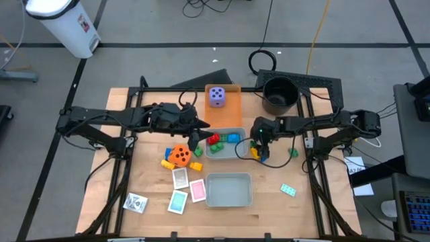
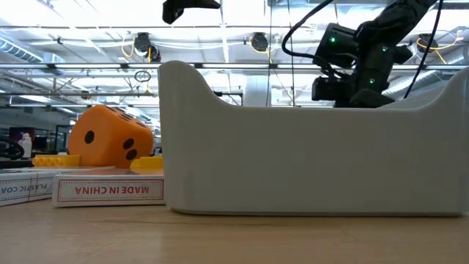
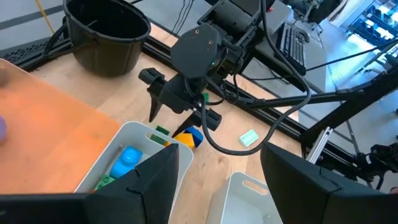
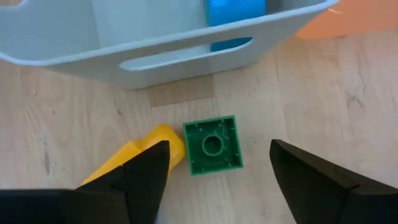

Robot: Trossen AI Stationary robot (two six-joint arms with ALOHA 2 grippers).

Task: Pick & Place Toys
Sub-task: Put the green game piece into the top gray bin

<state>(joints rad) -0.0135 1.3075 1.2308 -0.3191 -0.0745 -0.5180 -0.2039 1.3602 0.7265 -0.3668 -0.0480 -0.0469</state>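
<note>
My right gripper (image 4: pixel 217 180) is open and points down over a small green brick (image 4: pixel 212 144) that lies on the table just outside the right end of the grey tray (image 4: pixel 174 50). Its fingers stand on either side of the brick, clear of it. A yellow brick (image 4: pixel 146 152) lies beside one finger. My left gripper (image 1: pixel 195 140) is open and empty over the tray's left end. The tray holds red, green and blue bricks (image 1: pixel 222 140). The orange die (image 1: pixel 179 156) rests on the table. The purple die (image 1: pixel 216 96) sits on the flat orange tray.
An empty grey tray (image 1: pixel 228 189) stands near the front and fills the low view (image 2: pixel 308 147). Pink, teal and white cards (image 1: pixel 188 189) lie left of it. A teal piece (image 1: pixel 287 189) and a green brick (image 1: pixel 293 152) lie on the right. A black bucket (image 1: pixel 279 94) stands at the back.
</note>
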